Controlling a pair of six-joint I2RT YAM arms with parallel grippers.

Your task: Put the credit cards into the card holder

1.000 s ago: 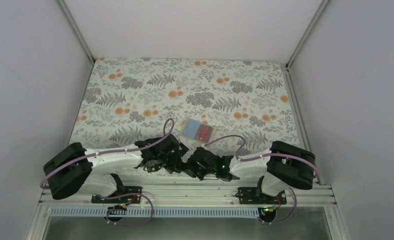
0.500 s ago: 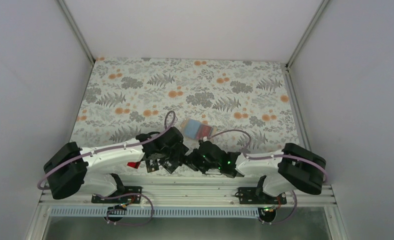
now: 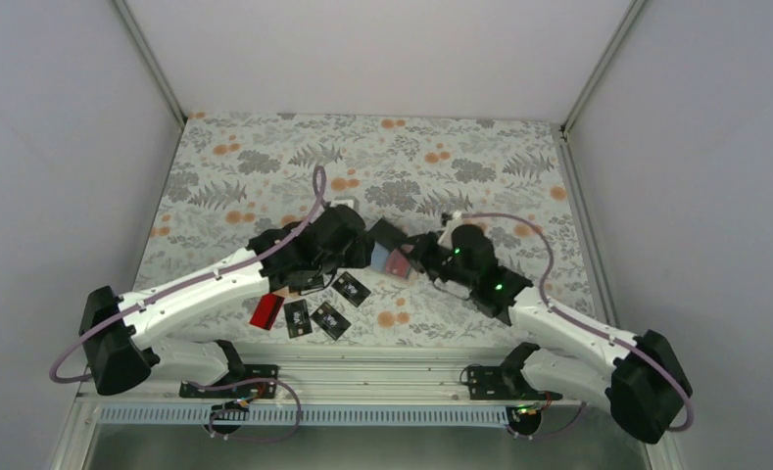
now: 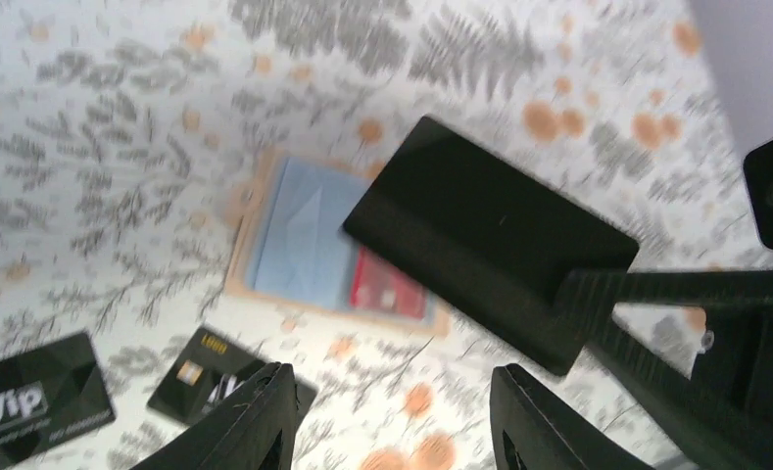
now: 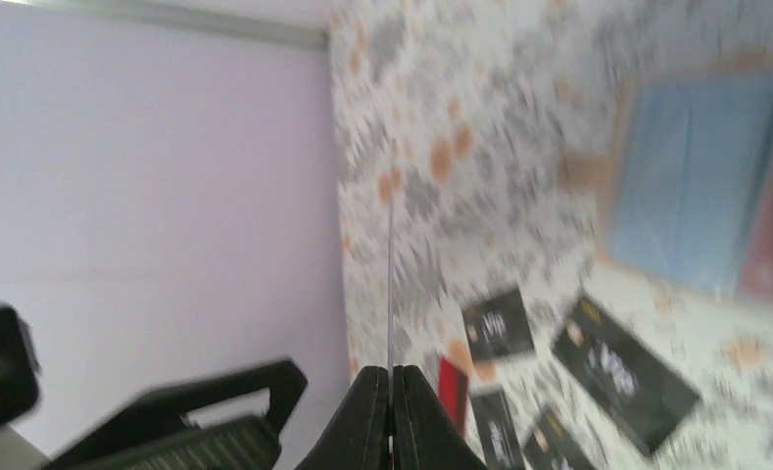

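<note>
Right fingers pinch a black card above the open card holder.

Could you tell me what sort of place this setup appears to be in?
Probably a robot lab test cell: plain white walls on an aluminium frame enclose a floral-covered table, with the left arm and right arm bolted to its near rail.

card holder lies open mid-table, blue inside up, red card tucked in; plain black card held above it; loose cards near-left.
</note>
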